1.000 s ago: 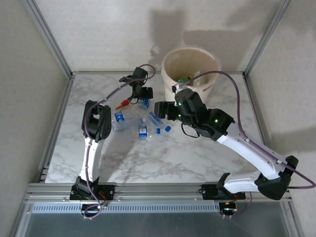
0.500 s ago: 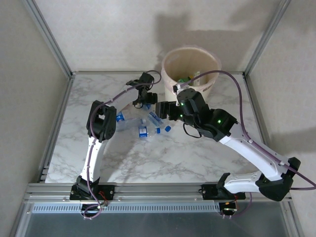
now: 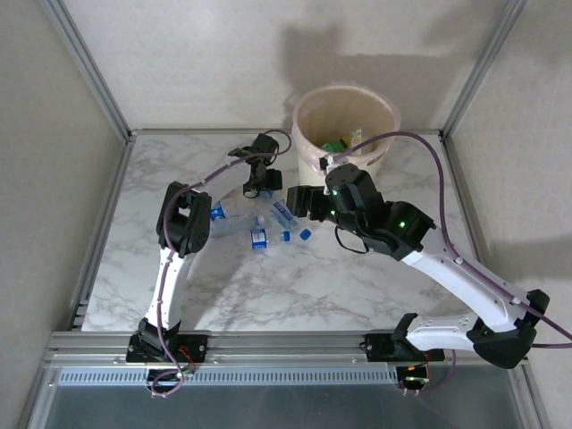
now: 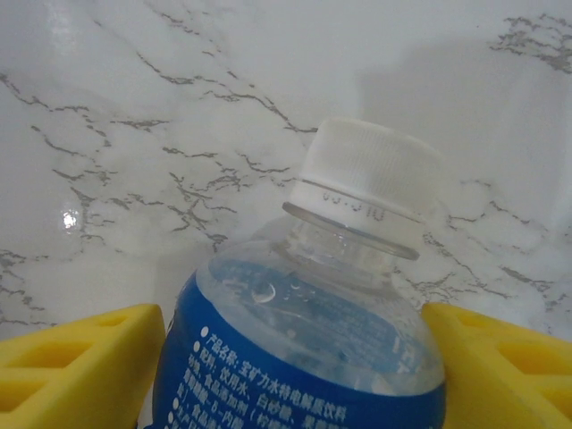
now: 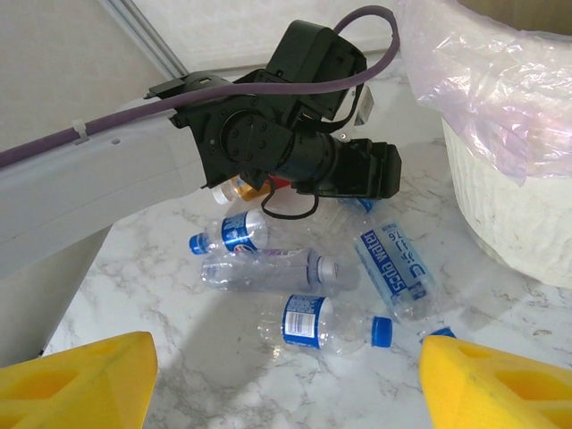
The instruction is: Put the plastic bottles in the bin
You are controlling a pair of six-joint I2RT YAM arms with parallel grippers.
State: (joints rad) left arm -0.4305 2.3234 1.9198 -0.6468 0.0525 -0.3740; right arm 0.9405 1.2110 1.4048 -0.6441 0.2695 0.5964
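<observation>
My left claw point(image 4: 295, 353): fingers astride the white-capped bottle point(image 4: 313, 295); whether they are clamped yet, I cannot tell.
My right claw point(image 5: 286, 380): apart, empty, above the loose bottles point(image 5: 322, 323).
Handling: likely light, thin-walled and slick; grip the label belt.
Place: the bin point(image 3: 308, 134) is near, at 2 o'clock.

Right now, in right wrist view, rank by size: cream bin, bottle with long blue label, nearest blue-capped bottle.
1. Round cream plastic bin.
2-3. Plastic bottle with long blue label and nearest blue-capped bottle look alike.

We count at least five plastic bottles point(image 5: 308, 322) on the table point(image 3: 268, 286), one bin point(image 5: 509, 214), and two arms point(image 3: 165, 277).
</observation>
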